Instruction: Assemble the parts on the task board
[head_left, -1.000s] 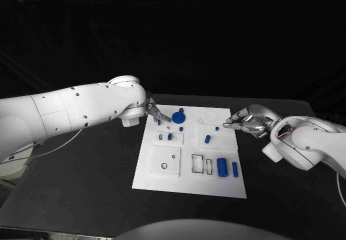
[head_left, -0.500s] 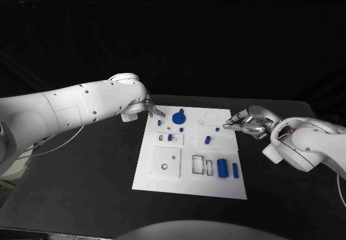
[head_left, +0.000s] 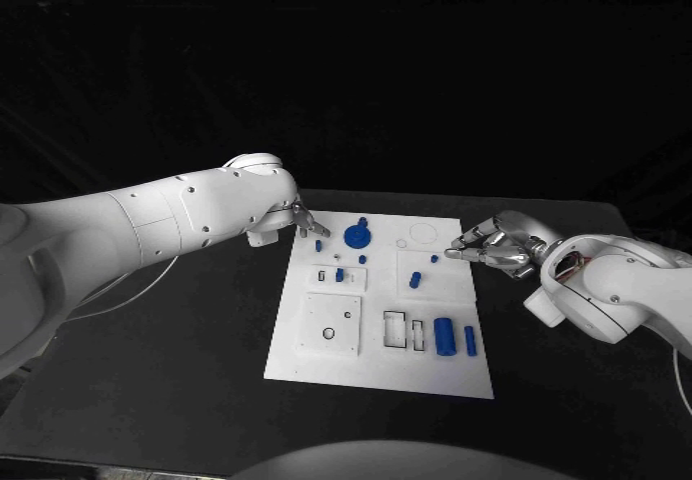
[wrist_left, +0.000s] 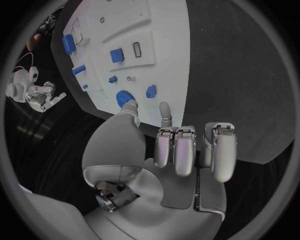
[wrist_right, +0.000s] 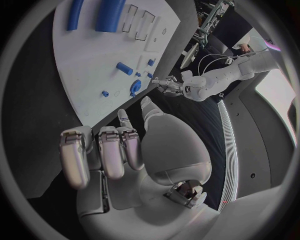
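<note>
My left hand (head_left: 309, 226) hovers at the upper left corner of the white task board (head_left: 325, 360) mid-frame on the black counter (head_left: 173, 400); my right hand (head_left: 490, 246) hovers at its upper right edge. Both hands' fingers (wrist_left: 185, 150) curl inward, empty.

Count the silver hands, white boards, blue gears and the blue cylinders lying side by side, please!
silver hands: 2
white task board: 1
blue gear: 1
blue cylinders: 2
Total: 6

White task board (head_left: 378, 352), blue parts (head_left: 444, 334), seemingly black table (head_left: 173, 380)
</note>
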